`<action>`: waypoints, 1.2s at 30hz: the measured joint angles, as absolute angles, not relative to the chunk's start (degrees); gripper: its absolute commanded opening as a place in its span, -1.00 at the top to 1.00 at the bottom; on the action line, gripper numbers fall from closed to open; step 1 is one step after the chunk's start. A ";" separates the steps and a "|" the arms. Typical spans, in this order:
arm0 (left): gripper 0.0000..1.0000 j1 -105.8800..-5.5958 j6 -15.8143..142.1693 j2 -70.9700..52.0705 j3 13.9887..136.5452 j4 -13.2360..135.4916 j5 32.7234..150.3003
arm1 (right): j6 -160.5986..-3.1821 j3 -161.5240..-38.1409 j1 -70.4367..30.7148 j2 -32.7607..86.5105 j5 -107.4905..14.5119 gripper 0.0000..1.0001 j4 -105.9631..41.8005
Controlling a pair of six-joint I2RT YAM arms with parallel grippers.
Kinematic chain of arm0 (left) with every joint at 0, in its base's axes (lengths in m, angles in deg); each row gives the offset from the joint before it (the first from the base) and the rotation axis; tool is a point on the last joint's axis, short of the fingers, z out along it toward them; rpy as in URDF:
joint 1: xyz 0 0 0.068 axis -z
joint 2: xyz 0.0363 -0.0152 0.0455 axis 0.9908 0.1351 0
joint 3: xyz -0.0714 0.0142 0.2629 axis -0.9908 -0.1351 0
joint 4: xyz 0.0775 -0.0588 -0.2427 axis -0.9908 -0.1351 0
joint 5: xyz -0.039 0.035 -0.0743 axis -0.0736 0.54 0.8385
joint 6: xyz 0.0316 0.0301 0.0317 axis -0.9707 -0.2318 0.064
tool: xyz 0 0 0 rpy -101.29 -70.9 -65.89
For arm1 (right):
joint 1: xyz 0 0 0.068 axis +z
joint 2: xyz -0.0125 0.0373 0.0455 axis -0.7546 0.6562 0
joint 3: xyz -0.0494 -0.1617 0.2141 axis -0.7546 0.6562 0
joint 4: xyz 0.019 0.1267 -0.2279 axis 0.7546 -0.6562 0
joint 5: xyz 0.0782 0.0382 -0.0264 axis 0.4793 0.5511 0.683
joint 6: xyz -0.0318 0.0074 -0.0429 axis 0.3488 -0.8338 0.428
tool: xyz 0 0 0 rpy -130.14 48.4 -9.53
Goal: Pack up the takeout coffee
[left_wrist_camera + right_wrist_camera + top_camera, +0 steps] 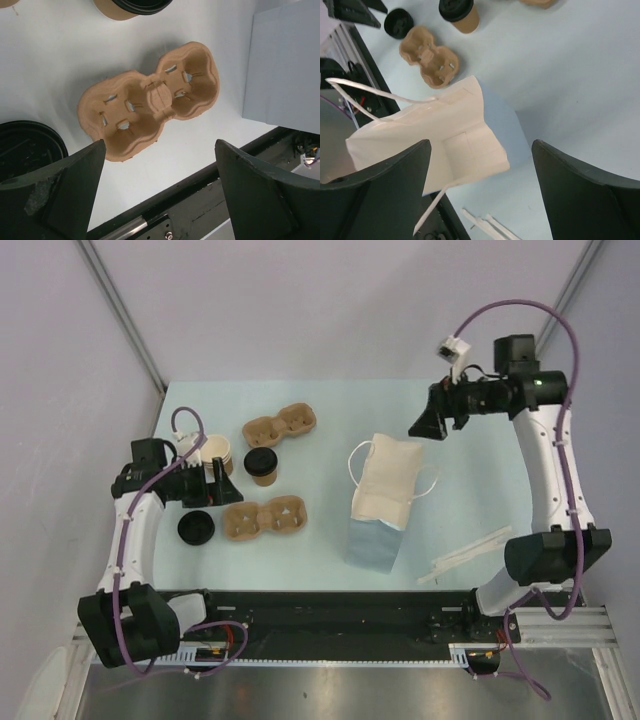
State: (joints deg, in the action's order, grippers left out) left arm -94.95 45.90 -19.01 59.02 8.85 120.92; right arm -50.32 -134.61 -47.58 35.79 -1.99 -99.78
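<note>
The coffee (262, 468) stands upright on the pale tabletop (470, 490) with its black lid on. It sits between two pulp carriers, one (280, 427) farther back and one (265, 518) nearer the arms, and touches neither. It is well left of the blue bag (375, 540), which stands with its white mouth open and its handles hanging loose. The left pincer (160, 142) is released, fingers spread wide with nothing between them. It hangs low at the left side, just beside a lidless cup (216, 453), and its camera looks down on the near carrier. A loose black lid (196, 528) lies just left of that carrier. The right pincer (481, 145) is also released and holds nothing. It is raised at the far right, past the bag, with the bag's opening showing between its fingers. A few white strips (465, 555) lie near the right arm's base.
</note>
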 measured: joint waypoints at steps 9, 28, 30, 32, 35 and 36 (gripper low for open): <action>-0.65 -95.08 48.18 -14.27 59.00 9.94 116.13 | -42.17 -134.61 -41.70 40.53 -8.48 -0.38 -100.91; -0.36 -95.12 51.13 -1.50 57.86 10.47 110.80 | -38.52 -132.79 -38.22 43.75 -9.75 -0.10 -101.99; -0.33 -95.14 51.30 -0.32 57.86 10.58 110.25 | -38.52 -132.79 -38.22 43.77 -9.75 -0.07 -101.99; -0.28 -95.14 51.48 0.92 57.86 10.84 109.99 | -38.54 -132.79 -38.22 43.83 -9.75 -0.03 -101.99; -0.17 -95.12 51.63 2.56 57.86 11.37 109.80 | -38.54 -132.79 -38.20 43.88 -9.75 0.00 -101.99; -0.10 -95.12 51.63 2.89 57.86 11.54 109.80 | -38.54 -132.79 -38.18 43.90 -9.75 0.00 -101.99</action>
State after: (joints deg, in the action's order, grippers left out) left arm -95.12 51.63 2.89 57.86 11.54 109.80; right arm -38.54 -132.79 -38.18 43.90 -9.75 -101.99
